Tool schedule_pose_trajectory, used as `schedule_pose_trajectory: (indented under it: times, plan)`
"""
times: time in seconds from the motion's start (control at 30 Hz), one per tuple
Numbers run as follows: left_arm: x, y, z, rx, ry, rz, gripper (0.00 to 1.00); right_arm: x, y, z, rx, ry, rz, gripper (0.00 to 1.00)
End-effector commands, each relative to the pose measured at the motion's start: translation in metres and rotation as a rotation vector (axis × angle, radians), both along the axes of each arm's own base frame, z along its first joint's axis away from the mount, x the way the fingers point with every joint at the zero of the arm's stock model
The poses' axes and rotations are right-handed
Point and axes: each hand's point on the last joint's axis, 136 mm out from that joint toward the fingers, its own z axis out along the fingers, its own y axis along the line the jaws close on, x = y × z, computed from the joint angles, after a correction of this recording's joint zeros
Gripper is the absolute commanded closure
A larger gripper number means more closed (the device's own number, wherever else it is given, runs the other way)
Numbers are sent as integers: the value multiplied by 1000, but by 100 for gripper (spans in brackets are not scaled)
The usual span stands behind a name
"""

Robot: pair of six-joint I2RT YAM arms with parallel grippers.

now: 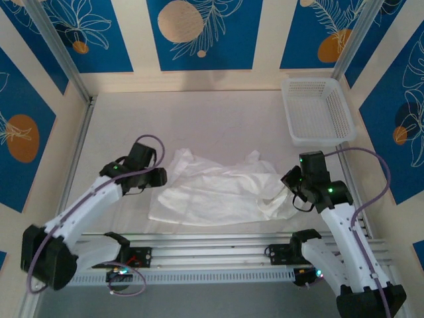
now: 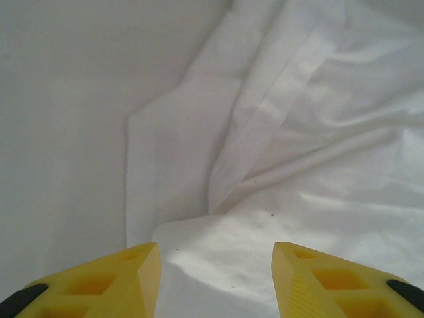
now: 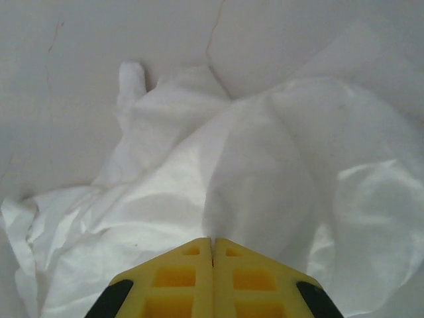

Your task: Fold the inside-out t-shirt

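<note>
The inside-out t-shirt [image 1: 218,189] lies crumpled and wrinkled, white on the white table, between the two arms. My left gripper [image 1: 161,176] hovers at its left edge. In the left wrist view this gripper [image 2: 215,265] is open, its yellow fingers [image 2: 132,278] standing apart over a folded edge of the shirt [image 2: 298,165], with nothing pinched. My right gripper [image 1: 289,182] is at the shirt's right edge. In the right wrist view it [image 3: 212,240] is shut, and a ridge of the shirt's cloth [image 3: 258,172] rises up into the closed tips.
A white plastic lattice basket [image 1: 315,81] stands at the back right of the table [image 1: 199,119]. Metal rails [image 1: 212,242] run along the near edge between the arm bases. Patterned walls close in the back and sides.
</note>
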Motion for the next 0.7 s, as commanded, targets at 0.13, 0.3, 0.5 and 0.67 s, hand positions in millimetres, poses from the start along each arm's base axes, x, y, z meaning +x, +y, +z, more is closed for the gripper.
schedule_pose_trajectory:
  times: [0.13, 0.3, 0.5, 0.67]
  plan:
    - [38, -37, -18, 21, 15, -199, 45, 6, 18, 5, 51, -10, 100, 100]
    - [51, -33, -53, 229, 52, -244, 38, 7, 18, 8, 48, -16, 106, 100]
    - [49, -38, -75, 281, 100, -274, 36, 8, 16, 11, 35, -20, 104, 100]
    - [48, -24, -81, 409, 105, -266, 45, 10, 17, 12, 40, -23, 102, 100]
